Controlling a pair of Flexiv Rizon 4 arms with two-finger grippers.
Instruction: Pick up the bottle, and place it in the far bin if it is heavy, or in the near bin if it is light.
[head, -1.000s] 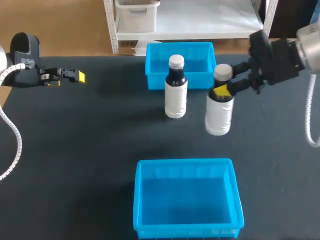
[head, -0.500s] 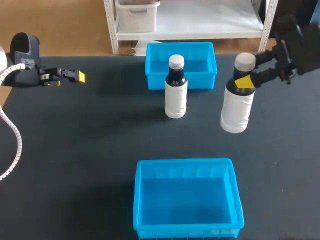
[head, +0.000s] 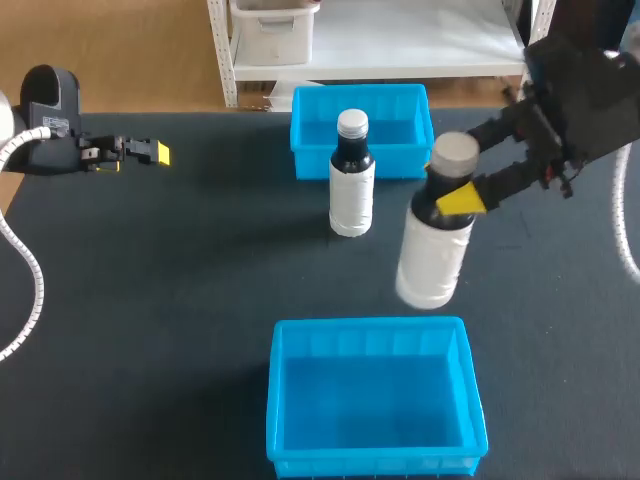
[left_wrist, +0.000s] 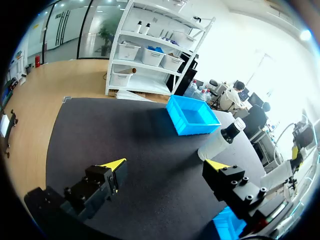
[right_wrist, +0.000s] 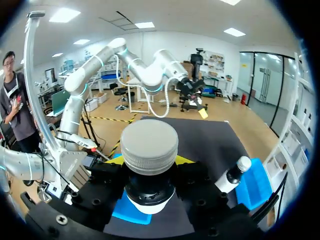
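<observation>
Above the dark counter, the right hand squeezes the bottle; the left hand is spread wide.

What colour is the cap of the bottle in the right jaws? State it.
Pale grey. The cap of the held bottle shows best in the right wrist view.

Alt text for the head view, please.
The right gripper is shut on the neck of a white bottle, holding it just beyond the near bin. A second bottle stands upright in front of the far bin; the left gripper is at the left side of the table.
</observation>
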